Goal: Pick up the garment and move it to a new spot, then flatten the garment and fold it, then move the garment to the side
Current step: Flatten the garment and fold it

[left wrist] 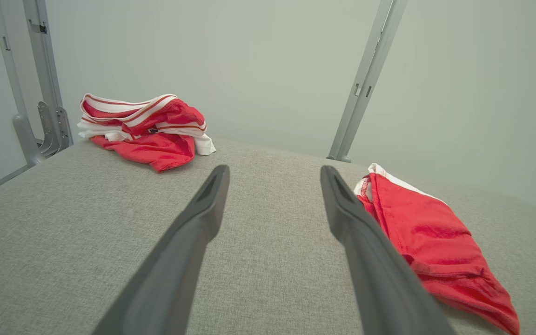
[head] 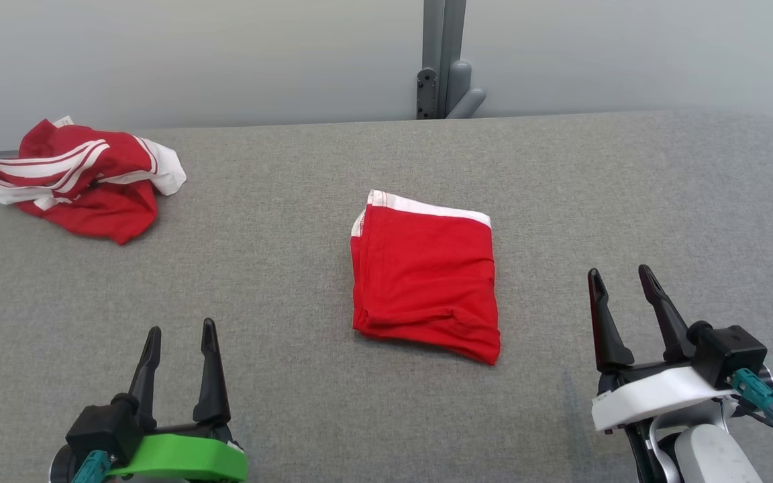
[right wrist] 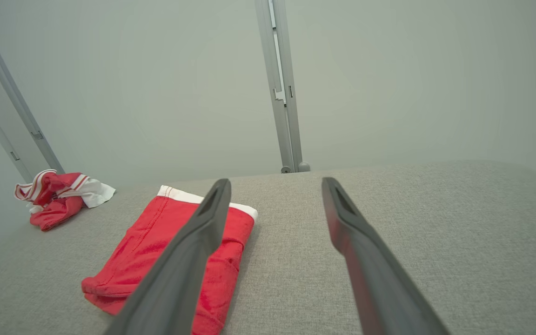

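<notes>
Garment [head: 427, 275] lies folded at centre of the table [head: 292, 402], beyond the left gripper [head: 182, 327] and right gripper [head: 619, 270], both spread wide and empty; pinching only its top layer could undo the fold.

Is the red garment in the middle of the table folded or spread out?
Folded: the red garment lies as a compact rectangle, with stacked layer edges showing along one side.

Surface: broad top [head: 279, 402] covered in grey woven fabric, rounded at the far right corner.
Wall: plain pale grey [head: 192, 54], just behind the far edge.
Post: grey metal upright [head: 443, 33] at mid far edge, dark bracket [head: 427, 90] at its foot.
Far left corner: two more grey uprights [left wrist: 44, 70].
Light: soft, even; faint shadows.
</notes>
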Controlling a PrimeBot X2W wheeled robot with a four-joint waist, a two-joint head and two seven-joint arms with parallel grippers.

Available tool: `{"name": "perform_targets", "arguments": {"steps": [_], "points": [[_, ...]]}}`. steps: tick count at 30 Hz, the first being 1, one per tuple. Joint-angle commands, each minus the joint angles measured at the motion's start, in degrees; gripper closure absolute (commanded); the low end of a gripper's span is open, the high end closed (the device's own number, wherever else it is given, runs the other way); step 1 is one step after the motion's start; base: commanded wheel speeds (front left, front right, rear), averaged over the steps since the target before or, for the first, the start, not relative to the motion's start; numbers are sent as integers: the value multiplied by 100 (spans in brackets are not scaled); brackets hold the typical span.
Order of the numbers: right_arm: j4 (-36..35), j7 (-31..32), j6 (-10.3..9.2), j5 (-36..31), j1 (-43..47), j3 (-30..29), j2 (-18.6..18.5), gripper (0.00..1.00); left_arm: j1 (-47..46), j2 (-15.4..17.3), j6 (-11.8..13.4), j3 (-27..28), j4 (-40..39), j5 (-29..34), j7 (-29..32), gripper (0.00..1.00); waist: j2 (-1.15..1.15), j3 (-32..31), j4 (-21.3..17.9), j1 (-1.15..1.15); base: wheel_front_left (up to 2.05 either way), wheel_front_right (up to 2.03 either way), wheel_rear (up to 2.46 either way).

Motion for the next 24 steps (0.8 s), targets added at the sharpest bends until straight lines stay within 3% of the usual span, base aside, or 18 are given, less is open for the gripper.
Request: {"name": "perform_targets", "arguments": {"steps": [1, 17, 24], "points": [[-14, -15, -2, 21, 62, 16, 4, 0, 58, -15, -28, 29, 16, 53, 0, 0, 38, 0, 10, 0, 0, 0, 0], [448, 37, -3, 235, -151, -14, 2, 0, 15, -107, -130, 21, 116, 164, 0, 0, 38, 40, 210, 0, 0, 0, 0], [994, 758, -2, 623, -726, -65, -47, 0, -66, -143, -169, 1, 175, 182, 1, 0, 38, 122, 481, 0, 0, 0, 0]]}}
